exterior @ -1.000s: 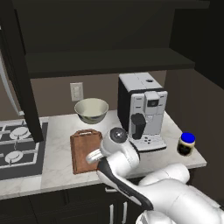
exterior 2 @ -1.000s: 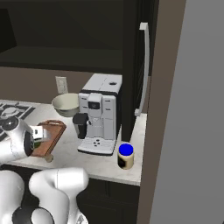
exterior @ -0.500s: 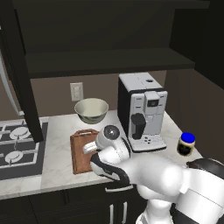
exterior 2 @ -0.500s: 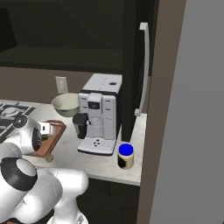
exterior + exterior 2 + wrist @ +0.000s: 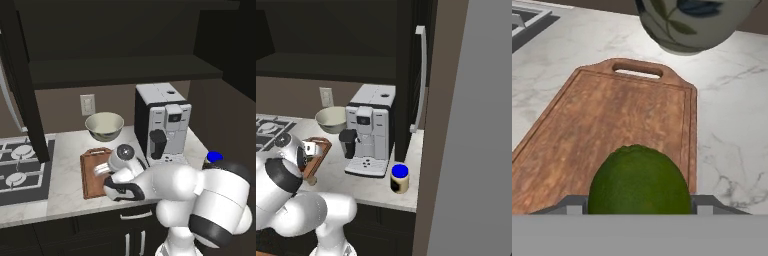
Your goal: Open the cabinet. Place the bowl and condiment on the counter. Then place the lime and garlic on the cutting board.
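The green lime (image 5: 640, 180) sits big in the hand view between my fingers, and my gripper (image 5: 640, 205) is shut on it. It hangs just above the near end of the wooden cutting board (image 5: 612, 115). From the base cameras, the gripper (image 5: 102, 172) (image 5: 310, 149) is low over the board (image 5: 91, 176) (image 5: 320, 148). The leaf-patterned bowl (image 5: 104, 126) (image 5: 331, 119) (image 5: 687, 25) stands on the counter just past the board's handle. The blue-lidded condiment jar (image 5: 214, 157) (image 5: 400, 178) stands at the counter's right end.
A coffee machine (image 5: 162, 122) (image 5: 370, 131) stands right of the board. The stove (image 5: 20, 167) lies to the left. Both cabinet doors (image 5: 22, 85) (image 5: 418, 75) hang open over the counter, and a dark shelf (image 5: 125, 75) lies above.
The arm's bulky links have swung to the right of the picture. The hand with the lime has edged left, lower over the cutting board.
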You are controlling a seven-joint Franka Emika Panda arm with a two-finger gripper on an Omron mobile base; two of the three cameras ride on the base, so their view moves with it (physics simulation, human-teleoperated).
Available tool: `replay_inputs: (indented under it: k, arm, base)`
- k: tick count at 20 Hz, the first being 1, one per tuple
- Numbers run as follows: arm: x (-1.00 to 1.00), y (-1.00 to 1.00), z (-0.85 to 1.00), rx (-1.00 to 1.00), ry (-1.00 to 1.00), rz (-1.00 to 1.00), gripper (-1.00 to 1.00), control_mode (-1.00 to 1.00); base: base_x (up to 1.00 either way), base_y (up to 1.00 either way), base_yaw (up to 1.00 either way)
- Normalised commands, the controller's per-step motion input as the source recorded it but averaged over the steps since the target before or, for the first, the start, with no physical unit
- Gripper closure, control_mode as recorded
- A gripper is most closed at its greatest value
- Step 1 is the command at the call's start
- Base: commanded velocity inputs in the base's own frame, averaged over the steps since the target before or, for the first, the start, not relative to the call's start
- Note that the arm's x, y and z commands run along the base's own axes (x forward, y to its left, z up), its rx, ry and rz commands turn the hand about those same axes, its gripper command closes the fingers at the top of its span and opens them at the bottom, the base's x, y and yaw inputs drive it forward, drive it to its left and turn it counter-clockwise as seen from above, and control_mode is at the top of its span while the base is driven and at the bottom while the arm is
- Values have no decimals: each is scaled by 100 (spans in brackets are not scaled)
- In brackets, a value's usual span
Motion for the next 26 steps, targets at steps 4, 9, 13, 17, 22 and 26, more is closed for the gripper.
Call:
replay_inputs:
  k: [4,9,13,17,22,26]
  arm:
    - [6,6,-6,2,0,0,-100,-100]
    - [5,20,0,1,0,0,-100,-100]
    - [-1,-4,34,4,0,-1,-100,-100]
    - [-16,-8,79,3,0,-4,-100,-100]
    - [-63,-51,59,3,7,-12,-100,-100]
    - [-68,-55,29,0,27,-22,-100,-100]
  base:
    - [0,0,0]
    - [0,0,0]
    - [0,0,0]
    - [0,0,0]
    - [0,0,0]
    - [0,0,0]
